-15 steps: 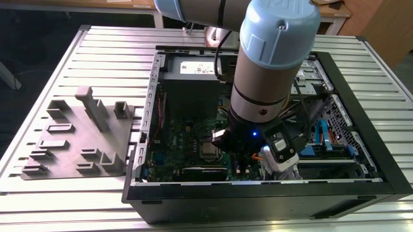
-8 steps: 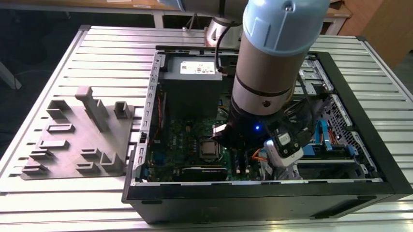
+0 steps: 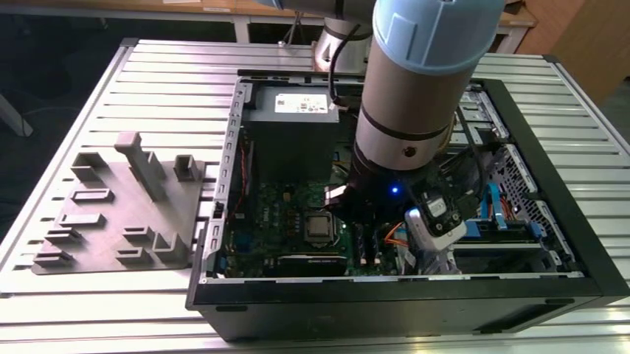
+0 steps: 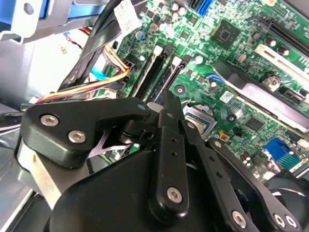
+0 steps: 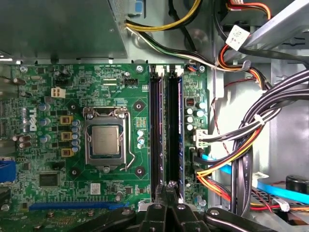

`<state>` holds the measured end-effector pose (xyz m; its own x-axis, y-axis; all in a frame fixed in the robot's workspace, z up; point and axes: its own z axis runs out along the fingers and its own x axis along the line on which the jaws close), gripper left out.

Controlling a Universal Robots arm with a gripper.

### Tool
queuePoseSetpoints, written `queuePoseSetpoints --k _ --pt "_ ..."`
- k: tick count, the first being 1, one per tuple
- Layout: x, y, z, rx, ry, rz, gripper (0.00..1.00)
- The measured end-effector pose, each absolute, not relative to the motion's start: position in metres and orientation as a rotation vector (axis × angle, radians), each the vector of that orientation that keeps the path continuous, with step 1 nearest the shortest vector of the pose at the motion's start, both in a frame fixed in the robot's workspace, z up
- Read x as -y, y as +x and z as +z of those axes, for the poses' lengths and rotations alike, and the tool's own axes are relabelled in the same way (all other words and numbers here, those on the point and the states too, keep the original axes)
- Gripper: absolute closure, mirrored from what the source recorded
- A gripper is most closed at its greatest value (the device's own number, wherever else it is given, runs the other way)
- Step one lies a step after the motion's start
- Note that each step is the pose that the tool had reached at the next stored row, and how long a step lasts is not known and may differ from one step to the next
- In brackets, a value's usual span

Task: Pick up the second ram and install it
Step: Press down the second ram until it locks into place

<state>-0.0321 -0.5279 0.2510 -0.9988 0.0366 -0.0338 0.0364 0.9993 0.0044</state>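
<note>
While the arm reaches down into the open computer case (image 3: 551, 214), the gripper (image 5: 169, 189) hangs over the motherboard (image 5: 72, 92), fingers drawn together, their tips meeting over the near end of the second ram (image 5: 174, 140), seated in its black slot at three o'clock of the processor socket (image 5: 105, 140).

Arm upright, end effector (image 5: 166, 195) low, fingers pressed together.
</note>
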Motion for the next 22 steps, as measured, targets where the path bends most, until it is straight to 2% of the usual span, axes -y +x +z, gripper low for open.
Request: queuePoseSetpoints --k 22 --pt "0.48 -0.032 0.25 -3.107 0.057 0.007 0.93"
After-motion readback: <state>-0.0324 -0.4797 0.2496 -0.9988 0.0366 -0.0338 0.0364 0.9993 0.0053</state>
